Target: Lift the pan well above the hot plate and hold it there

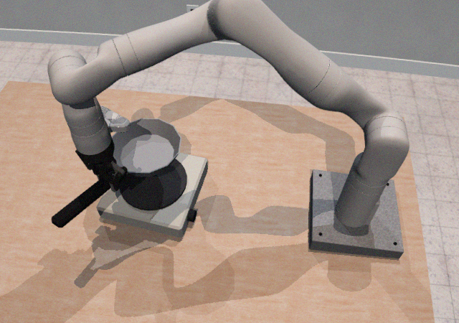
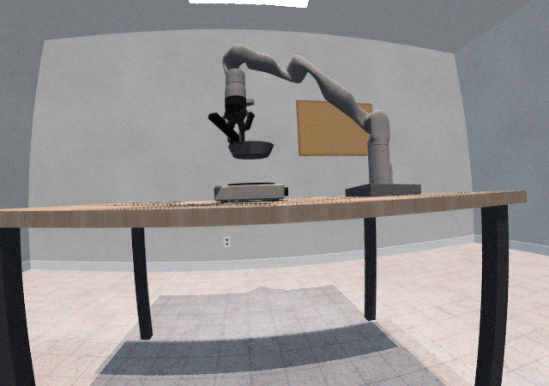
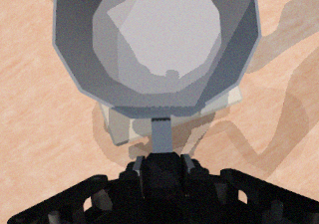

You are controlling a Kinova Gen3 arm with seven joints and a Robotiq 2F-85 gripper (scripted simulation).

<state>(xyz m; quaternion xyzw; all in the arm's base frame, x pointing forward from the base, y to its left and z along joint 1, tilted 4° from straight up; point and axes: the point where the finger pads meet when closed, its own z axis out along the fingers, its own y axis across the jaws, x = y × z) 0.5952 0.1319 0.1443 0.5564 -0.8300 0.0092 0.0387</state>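
The grey pan (image 1: pixel 146 147) hangs in the air well above the hot plate (image 1: pixel 153 195), touching nothing below. In the side view the pan (image 2: pixel 250 148) is clearly apart from the hot plate (image 2: pixel 250 191), with open air between them. Its black handle (image 1: pixel 79 202) sticks out to the lower left. My gripper (image 1: pixel 109 173) is shut on the handle where it joins the bowl, and it shows in the side view (image 2: pixel 237 134) too. In the wrist view the pan bowl (image 3: pixel 158 28) fills the upper part and the handle stub (image 3: pixel 161 138) runs into my fingers.
The hot plate is a pale box with a dark round burner and a small knob (image 1: pixel 192 214) on its right side. The arm's grey base plate (image 1: pixel 353 215) stands at the right of the wooden table. The table edge (image 2: pixel 266 214) lies in front.
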